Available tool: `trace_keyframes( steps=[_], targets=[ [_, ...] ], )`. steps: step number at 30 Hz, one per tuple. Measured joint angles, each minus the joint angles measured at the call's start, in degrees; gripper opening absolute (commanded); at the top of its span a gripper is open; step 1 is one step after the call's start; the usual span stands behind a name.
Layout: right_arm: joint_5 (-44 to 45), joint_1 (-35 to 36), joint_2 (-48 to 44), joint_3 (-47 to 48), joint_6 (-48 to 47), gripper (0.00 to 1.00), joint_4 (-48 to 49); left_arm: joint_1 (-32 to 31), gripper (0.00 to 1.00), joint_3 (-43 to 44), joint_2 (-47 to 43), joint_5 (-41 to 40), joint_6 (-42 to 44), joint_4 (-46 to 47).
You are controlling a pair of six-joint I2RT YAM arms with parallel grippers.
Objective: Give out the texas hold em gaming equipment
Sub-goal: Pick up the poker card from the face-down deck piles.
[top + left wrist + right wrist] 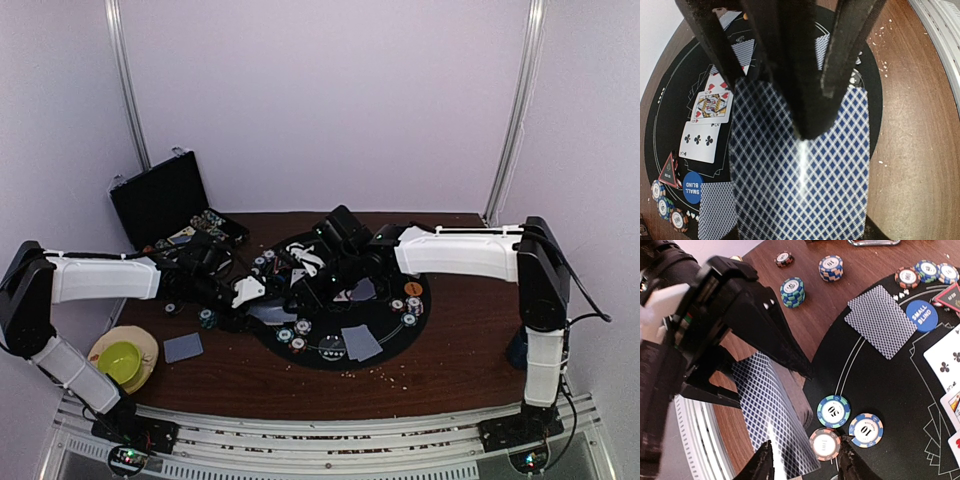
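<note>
My left gripper (245, 293) is shut on a stack of blue-diamond-backed playing cards (800, 170), held just above the near-left rim of the black round mat (330, 355). My right gripper (806, 465) is open, its fingertips (762, 466) standing either side of the cards' free end (775, 410). Below it lie a 50 chip (833, 411), a 10 chip (866, 430) and a red chip (825, 444). Face-up cards (707, 125), a blue small-blind button (921, 316) and a face-down card (881, 320) rest on the mat.
Chip stacks (792, 291) stand on the wooden table left of the mat. An open black case (165, 200) sits at the back left. At the front left a green bowl (120, 360) sits by a face-down card (183, 347). Crumbs dot the front.
</note>
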Motion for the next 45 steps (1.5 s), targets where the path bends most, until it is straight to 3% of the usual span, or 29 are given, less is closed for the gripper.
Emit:
trace_keyframes(
  steps=[5,10,13,23,36,45],
  targets=[
    [-0.33,0.00,0.00,1.20,-0.24,0.33,0.04,0.00,0.53,0.00,0.00,0.00,0.00,0.00],
    [-0.92,-0.02,0.13,2.19,-0.55,0.09,-0.33,0.00,0.53,0.00,0.02,-0.02,0.09,0.00],
    [-1.03,-0.02,0.15,2.36,-0.98,0.00,-0.68,0.00,0.53,0.00,0.02,0.00,0.11,-0.02],
    [-1.03,-0.24,0.13,2.08,-1.22,0.00,-0.83,0.00,0.53,0.00,0.11,0.07,0.13,-0.04],
    [-0.66,-1.57,-5.81,-5.60,1.46,0.00,2.51,-0.04,0.53,0.00,0.24,0.07,0.13,-0.04],
    [3.61,-3.93,-16.72,-18.73,6.40,0.00,9.46,-0.04,0.53,0.00,0.26,-0.07,0.11,-0.02]
  ],
)
